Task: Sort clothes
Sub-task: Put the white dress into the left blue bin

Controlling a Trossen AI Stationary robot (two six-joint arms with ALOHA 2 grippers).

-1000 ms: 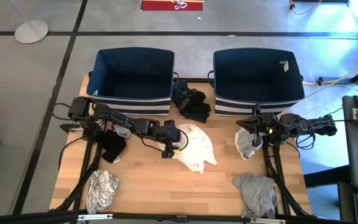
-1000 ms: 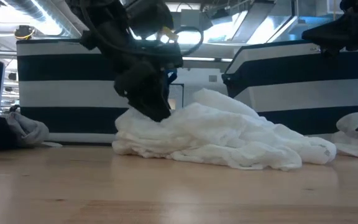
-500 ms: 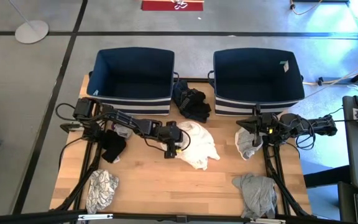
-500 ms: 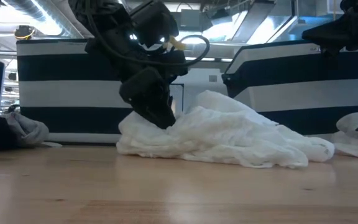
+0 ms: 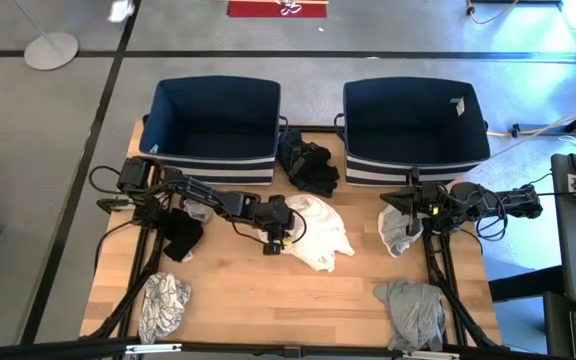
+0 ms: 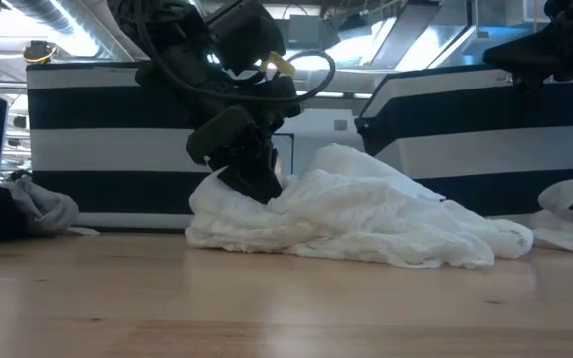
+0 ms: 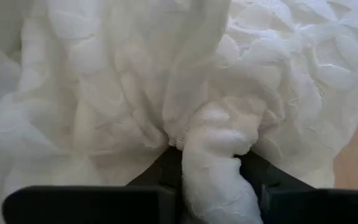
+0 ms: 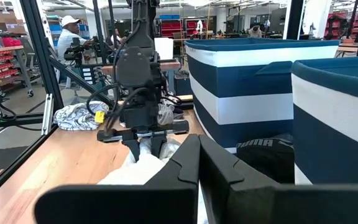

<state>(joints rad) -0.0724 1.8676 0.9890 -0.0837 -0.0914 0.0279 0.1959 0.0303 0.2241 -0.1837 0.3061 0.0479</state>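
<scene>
Your left gripper (image 5: 279, 238) has a fold of the white garment (image 5: 318, 233) pinched between its fingers at mid-table, so you're at the pick-up step. Next I'd lift it clear and carry it to one of the empty navy bins (image 5: 214, 127) behind. Your right gripper (image 5: 400, 199) waits, fingers together and empty, above a grey-white garment (image 5: 398, 232) before the right bin (image 5: 414, 128).

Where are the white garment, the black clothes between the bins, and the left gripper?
white garment (image 5: 320, 238), high view, its middle.
black clothes (image 5: 308, 165), high view, centre of pile.
left gripper (image 5: 286, 236), high view, at its fingertips.
</scene>
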